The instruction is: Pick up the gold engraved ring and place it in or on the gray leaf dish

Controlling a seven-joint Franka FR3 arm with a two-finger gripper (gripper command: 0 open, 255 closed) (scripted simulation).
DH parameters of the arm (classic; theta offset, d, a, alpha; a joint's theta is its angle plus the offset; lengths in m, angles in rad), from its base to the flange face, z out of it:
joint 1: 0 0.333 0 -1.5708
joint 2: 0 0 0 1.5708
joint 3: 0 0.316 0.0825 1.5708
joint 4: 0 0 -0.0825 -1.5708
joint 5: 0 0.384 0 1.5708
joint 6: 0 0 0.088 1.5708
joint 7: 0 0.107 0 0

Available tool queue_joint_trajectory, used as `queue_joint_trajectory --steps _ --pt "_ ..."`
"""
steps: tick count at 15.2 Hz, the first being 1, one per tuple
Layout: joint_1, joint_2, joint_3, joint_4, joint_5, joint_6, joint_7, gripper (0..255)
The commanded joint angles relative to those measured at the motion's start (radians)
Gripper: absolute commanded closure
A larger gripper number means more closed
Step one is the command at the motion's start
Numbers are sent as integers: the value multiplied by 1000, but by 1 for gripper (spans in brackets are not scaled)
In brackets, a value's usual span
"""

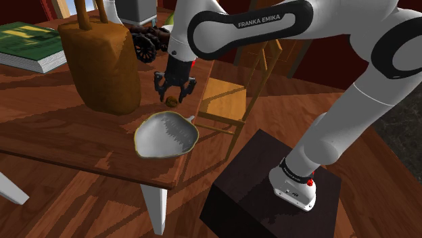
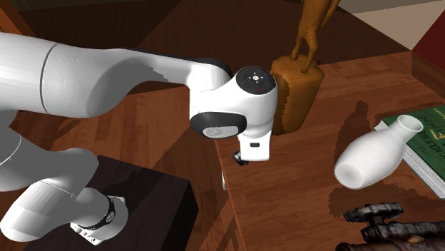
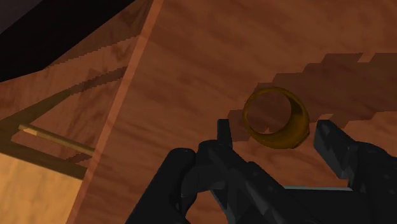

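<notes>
A small gold ring (image 1: 172, 102) lies on the wooden table (image 1: 74, 135) near its edge. My black gripper (image 1: 174, 96) hangs just above it, pointing down, fingers open. In the wrist view the ring (image 3: 294, 124) lies flat on the wood between and slightly beyond the spread fingertips (image 3: 222, 135), which do not touch it; the gripper (image 3: 275, 141) holds nothing. The grey leaf dish (image 1: 166, 134), with a yellowish rim, rests on the table a short way from the ring, towards the table's front corner.
A tall brown sculpture (image 1: 101, 64) stands close to the gripper on the shoulder view's left. A green book (image 1: 30, 44) and dark toy cannon (image 1: 149, 44) lie further back. A wooden chair (image 1: 226, 101) stands beside the table edge. A white vase (image 2: 374, 153) stands upright.
</notes>
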Motion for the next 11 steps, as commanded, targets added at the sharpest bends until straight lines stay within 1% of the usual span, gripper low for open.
queue_joint_trajectory --steps 1,8,11 --pt "0 2 1 -1 1 1 0 255" --pt "1 2 1 -4 1 5 0 255" --pt "0 -5 -1 19 2 -25 1 255"
